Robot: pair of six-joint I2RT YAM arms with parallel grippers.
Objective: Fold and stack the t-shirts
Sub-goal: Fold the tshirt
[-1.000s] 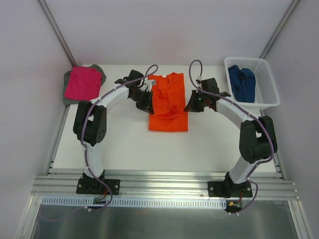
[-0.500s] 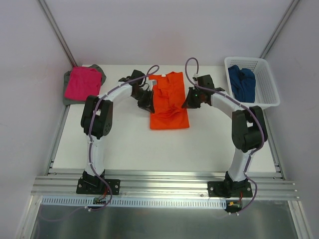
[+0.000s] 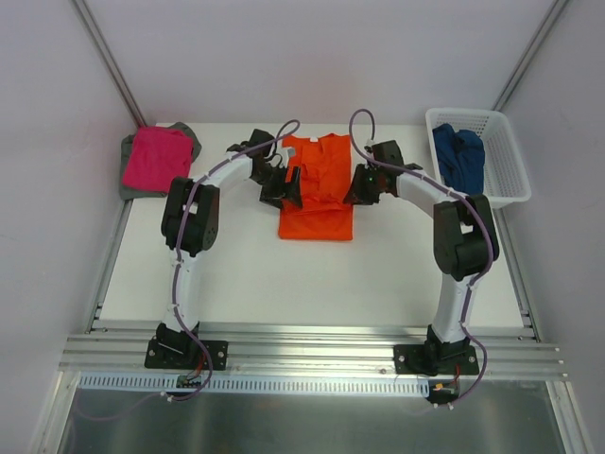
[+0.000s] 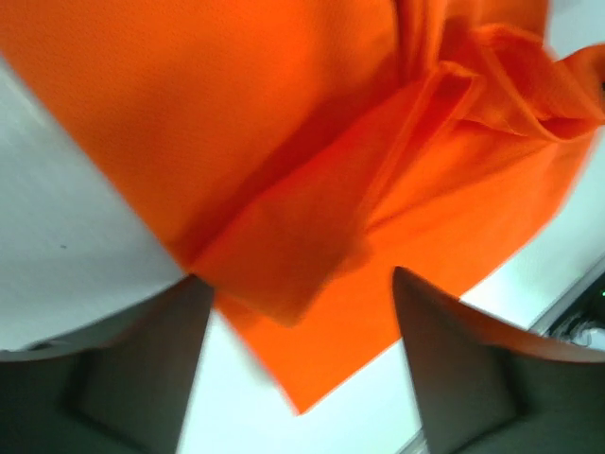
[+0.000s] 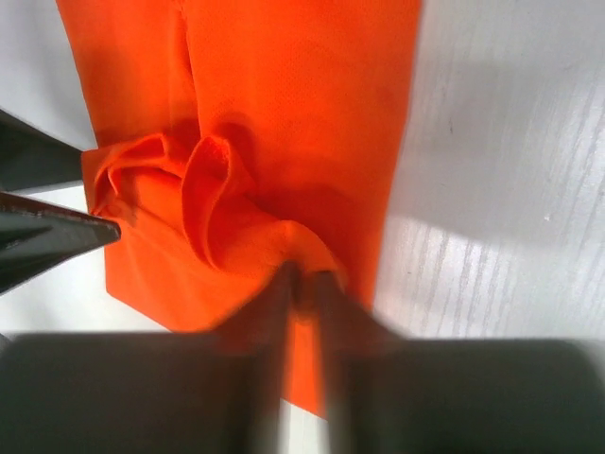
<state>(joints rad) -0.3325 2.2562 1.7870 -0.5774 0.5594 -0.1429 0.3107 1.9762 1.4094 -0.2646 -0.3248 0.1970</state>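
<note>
Centrally, far side of desk (image 3: 246,274): orange shirt (image 3: 317,194). Handling, judged: light, limp, non-fragile, prone to bunching; best pinched at hems or side edges. Appearance: bright plain orange, sides folded in, creased ridge mid-body. Grip: right end effector (image 5: 302,284) just opening, letting go of its right side; left end effector (image 4: 293,312) released, jaws apart at left side. Far left: pink shirt (image 3: 156,158) on grey shirt (image 3: 125,182). Far right: blue shirt (image 3: 458,159) in basket (image 3: 515,184).
</note>
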